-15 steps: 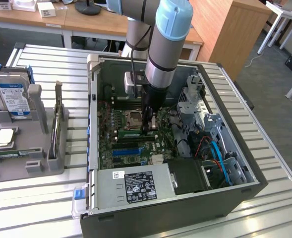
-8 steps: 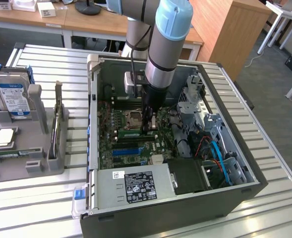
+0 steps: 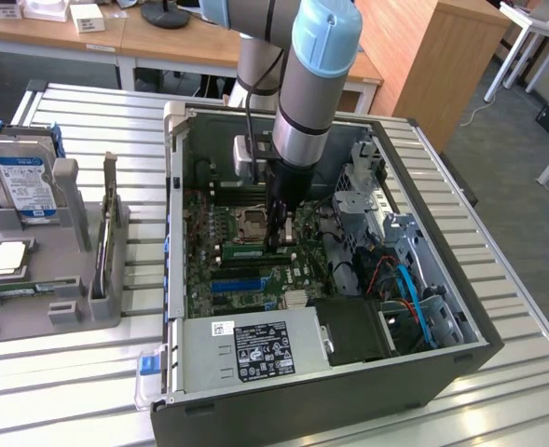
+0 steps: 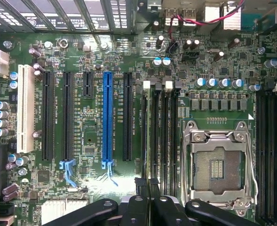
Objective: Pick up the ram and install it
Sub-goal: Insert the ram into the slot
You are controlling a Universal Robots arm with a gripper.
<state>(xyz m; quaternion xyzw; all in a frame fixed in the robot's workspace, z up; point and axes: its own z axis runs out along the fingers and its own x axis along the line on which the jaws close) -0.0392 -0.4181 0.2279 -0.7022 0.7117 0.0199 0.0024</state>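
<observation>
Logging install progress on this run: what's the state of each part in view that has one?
gripper: jaws shut, down at one end of the ram.
ram: on edge beside the CPU socket; can't tell if it is fully seated.
CPU socket: empty.
PC case: on its side, open.
hard drive: upright in the grey holder, outside the case.
processor chip: flat in the same holder.

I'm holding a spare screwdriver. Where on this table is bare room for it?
Bare silver slatted table lies nearer the camera than the grey fixture tray, and at the exterior view's right of the open black computer case. Inside the case is crowded.
</observation>
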